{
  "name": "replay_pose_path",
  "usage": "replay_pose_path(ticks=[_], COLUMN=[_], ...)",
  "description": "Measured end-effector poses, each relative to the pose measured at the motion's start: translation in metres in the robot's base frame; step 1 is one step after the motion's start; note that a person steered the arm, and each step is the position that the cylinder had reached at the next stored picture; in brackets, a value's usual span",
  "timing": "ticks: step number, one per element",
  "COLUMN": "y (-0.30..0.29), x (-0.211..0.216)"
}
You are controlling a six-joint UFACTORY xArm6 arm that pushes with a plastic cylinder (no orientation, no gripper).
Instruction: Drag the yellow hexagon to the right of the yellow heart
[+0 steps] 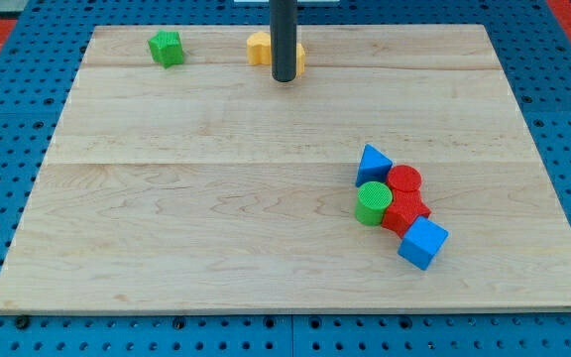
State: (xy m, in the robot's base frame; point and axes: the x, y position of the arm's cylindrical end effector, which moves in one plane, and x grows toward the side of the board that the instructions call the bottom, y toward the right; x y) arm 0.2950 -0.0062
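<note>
My tip (284, 78): a bare rod end, no jaws to open or close, holding nothing. Planted on the board (206, 218) near the view's top edge, right in front of the yellow pieces.

Just behind the rod, a deeper yellow block (258, 48) sticking out on the view's left and a paler yellow sliver (300, 58) on the view's right. Probably the hexagon and the heart, side by side or touching. Cannot tell which is which, nor whether the tip touches either, with the rod covering their middles.

To do this well:
- Back off toward the view's bottom first and sort out the two shapes.
- Approach the hexagon alone, from the side away from its goal, and push through its middle so it slides straight and does not spin.
- Go around the heart, not past its edge; likely to get nudged out of place otherwise.
- Keep the push short and slow; little room left before the board's top edge.

Farther out, a green block (167, 48) to the view's left, well apart. No concern.
</note>
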Motion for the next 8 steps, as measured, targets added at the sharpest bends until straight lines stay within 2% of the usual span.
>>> replay_pose_path(ticks=[2,4,5,6,7,8], y=[-0.042,0.068,0.098,0.077,0.005,0.030], x=[-0.010,-0.010,-0.010,-0.002,-0.016,-0.035])
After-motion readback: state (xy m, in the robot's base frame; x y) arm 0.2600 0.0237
